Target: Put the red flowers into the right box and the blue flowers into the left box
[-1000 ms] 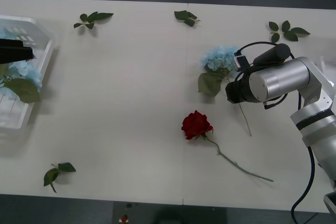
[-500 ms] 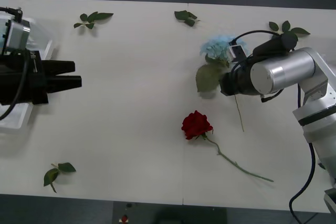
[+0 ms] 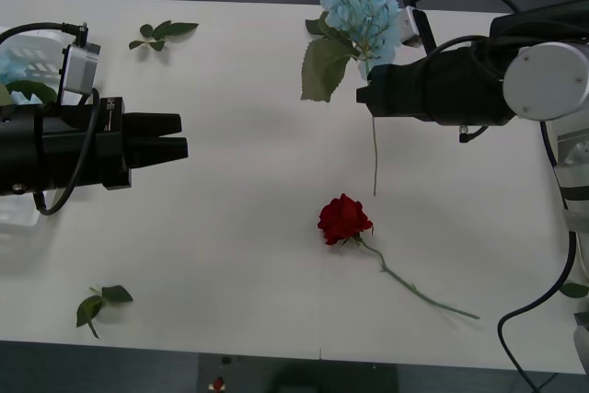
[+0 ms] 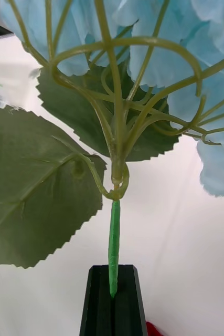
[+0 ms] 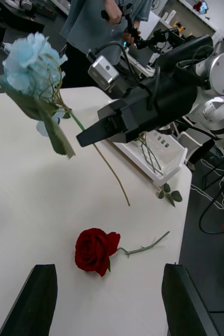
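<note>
The right hand (image 3: 366,94) is closed on the thin stem of a blue flower (image 3: 361,8), gripping just below the point where the leaves branch off. The flower is held off the counter (image 3: 239,172) at the far right of centre, with its head toward the far edge and the stem (image 3: 374,149) hanging free on the near side. The left hand (image 3: 182,135) reaches in from the left at mid-counter; its wrist view shows the fingers (image 5: 33,302) spread wide with nothing between them.

A red flower (image 3: 344,218) lies on the counter between the two hands, nearer the front, its stem running toward the near right. The left box (image 3: 18,213), partly hidden behind the left arm, sits at the far left with blue flowers already in it. The right box (image 5: 161,155) is at the right side of the counter.

The grip looks thin: only a narrow stem sits between the fingers, under a heavy head and a broad leaf (image 3: 322,69). On the long carry across to the left box, the flower could twist or slip out. The two arms also face each other closely, so a handover or crossing path risks a bump, and the trailing stem could brush the red flower.
</note>
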Available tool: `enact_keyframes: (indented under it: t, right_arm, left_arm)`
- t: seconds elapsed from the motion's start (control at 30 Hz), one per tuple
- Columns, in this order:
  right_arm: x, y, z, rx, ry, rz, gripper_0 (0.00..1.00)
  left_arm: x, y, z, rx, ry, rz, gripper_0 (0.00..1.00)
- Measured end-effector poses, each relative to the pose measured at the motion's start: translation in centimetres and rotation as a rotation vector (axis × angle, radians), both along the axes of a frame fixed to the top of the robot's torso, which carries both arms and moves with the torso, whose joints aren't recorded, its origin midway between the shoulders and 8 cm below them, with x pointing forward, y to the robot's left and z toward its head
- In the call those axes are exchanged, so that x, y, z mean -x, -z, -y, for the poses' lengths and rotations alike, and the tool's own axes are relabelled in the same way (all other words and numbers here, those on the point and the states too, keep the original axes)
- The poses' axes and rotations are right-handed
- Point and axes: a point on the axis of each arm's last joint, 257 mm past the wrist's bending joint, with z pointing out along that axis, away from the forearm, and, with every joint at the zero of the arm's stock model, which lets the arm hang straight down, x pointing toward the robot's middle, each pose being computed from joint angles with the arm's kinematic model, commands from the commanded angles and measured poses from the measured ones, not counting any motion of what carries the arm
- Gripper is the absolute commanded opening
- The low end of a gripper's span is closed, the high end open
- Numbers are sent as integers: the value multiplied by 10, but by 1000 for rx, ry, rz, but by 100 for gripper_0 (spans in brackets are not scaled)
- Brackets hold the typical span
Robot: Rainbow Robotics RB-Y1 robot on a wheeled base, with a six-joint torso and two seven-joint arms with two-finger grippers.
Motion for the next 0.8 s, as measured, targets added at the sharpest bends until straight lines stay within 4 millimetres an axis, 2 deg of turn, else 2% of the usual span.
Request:
enact_keyframes:
  t: [0.23, 0.4, 0.6, 0.8]
  right_arm:
    - [20, -59, -24, -168, -171, 128, 0]
    - [40, -88, -39, -301, -253, 128, 0]
    - [64, -122, -55, -374, -384, 213, 0]
    - [77, -151, -70, -420, -442, 248, 0]
  left_arm:
    - [6, -3, 3, 14, 24, -6, 57]
    - [10, -7, 5, 28, 38, -9, 57]
    - [12, -10, 6, 40, 44, -10, 57]
    - [12, -20, 11, 81, 51, -11, 57]
